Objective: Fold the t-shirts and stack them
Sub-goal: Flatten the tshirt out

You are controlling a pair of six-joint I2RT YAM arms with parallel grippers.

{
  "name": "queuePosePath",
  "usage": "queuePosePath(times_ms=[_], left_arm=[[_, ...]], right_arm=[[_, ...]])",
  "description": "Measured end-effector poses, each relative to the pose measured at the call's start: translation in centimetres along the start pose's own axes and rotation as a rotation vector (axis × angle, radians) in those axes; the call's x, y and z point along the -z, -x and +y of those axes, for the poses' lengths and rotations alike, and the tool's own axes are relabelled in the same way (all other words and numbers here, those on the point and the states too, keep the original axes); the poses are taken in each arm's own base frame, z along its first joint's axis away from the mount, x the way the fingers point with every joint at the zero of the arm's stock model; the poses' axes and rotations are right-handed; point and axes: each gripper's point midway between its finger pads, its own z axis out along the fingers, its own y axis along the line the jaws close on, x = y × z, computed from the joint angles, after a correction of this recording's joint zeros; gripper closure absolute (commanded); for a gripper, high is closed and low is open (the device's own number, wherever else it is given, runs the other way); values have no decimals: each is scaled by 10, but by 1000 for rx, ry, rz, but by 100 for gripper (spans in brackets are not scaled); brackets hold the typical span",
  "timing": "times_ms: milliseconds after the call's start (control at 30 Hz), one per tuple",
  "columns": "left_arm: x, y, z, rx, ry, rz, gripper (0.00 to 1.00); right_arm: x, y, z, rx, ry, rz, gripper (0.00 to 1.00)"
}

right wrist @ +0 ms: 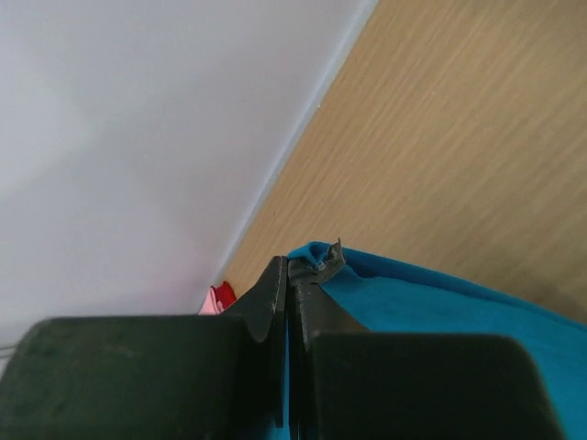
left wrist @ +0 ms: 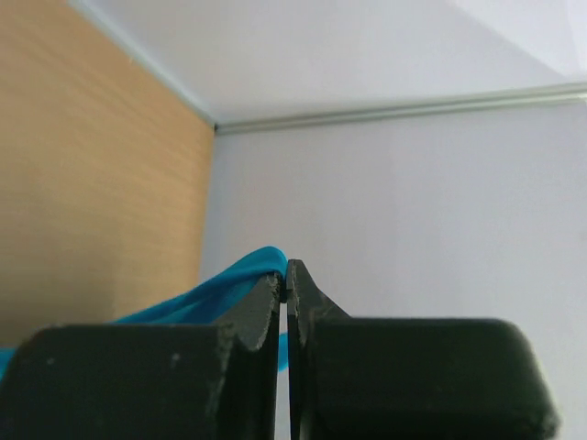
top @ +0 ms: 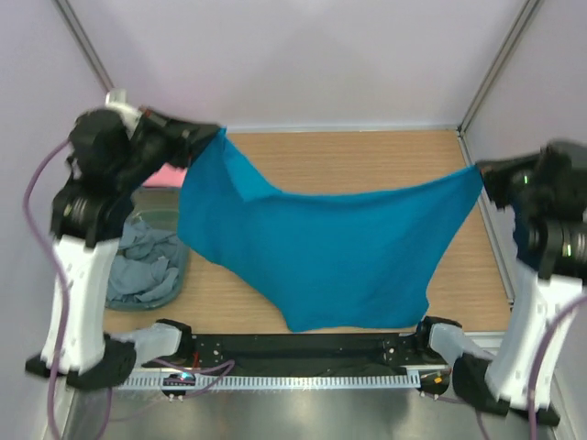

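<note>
The teal blue t-shirt [top: 321, 247] hangs spread in the air between both arms, above the wooden table. My left gripper [top: 213, 136] is shut on its upper left corner; the cloth [left wrist: 229, 289] shows pinched at the fingertips in the left wrist view, where the gripper [left wrist: 285, 275] is closed. My right gripper [top: 483, 172] is shut on the upper right corner; the teal cloth [right wrist: 440, 302] bunches at its closed tips [right wrist: 290, 268]. Pale grey-blue shirts [top: 147, 266] lie in the bin. A pink shirt [top: 165, 174] and a red one [right wrist: 221, 295] lie at the back left.
A translucent grey-blue bin [top: 174, 220] stands at the left of the table [top: 367, 156]. White walls and metal frame posts close in the back and sides. The black base rail [top: 303, 348] runs along the near edge.
</note>
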Motion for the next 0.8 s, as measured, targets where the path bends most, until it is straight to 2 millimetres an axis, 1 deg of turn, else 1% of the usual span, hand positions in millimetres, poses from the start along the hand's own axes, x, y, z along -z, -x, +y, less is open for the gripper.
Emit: queuePosePath(times_ms=[67,100,133,167,233,267,300,333,367,433,500,567,633,700,767,800], left_arm=[[-49,19,-18,-42,-19,-27,100],[-77,29,-23,-51,-12,-33,100],[-102,37,-29,-61,-26,-41,100],[-125,44,-31,-69,-31,-45,100],[-157,53,-32,-68,-31,-48,100],[-169,57,-34,-69,-38,-50,100],[-178,61,-36,-70,-44,-53,100],[-182,64,-41,-72,-57,-56,100],[-183,67,-47,-75,-73,-61,100],[-175,69,-58,-82,-107,-67,100],[-158,70,-72,-93,-148,-74,100],[-139,67,-83,-111,-184,-79,100],[-117,63,-88,-137,-203,-81,100],[-97,57,-86,-158,-206,-81,100],[-79,49,-75,-176,-196,-77,100],[-68,44,-63,-184,-179,-73,100]], right_arm=[[-52,7,24,8,-4,35,99],[-76,11,37,11,5,51,99],[-102,14,51,16,23,62,99],[-127,16,61,19,33,75,99],[-162,15,74,20,41,110,99],[-174,17,84,21,62,116,99],[-182,20,94,21,82,123,99],[-185,23,103,23,107,120,99],[-184,29,115,28,142,111,99],[-171,40,134,38,207,83,99],[-146,50,149,54,267,46,99],[-116,57,155,76,313,10,99],[-86,61,153,107,342,-22,99],[-62,60,145,134,344,-45,99],[-45,56,128,167,319,-65,99],[-40,51,117,183,296,-68,99]])
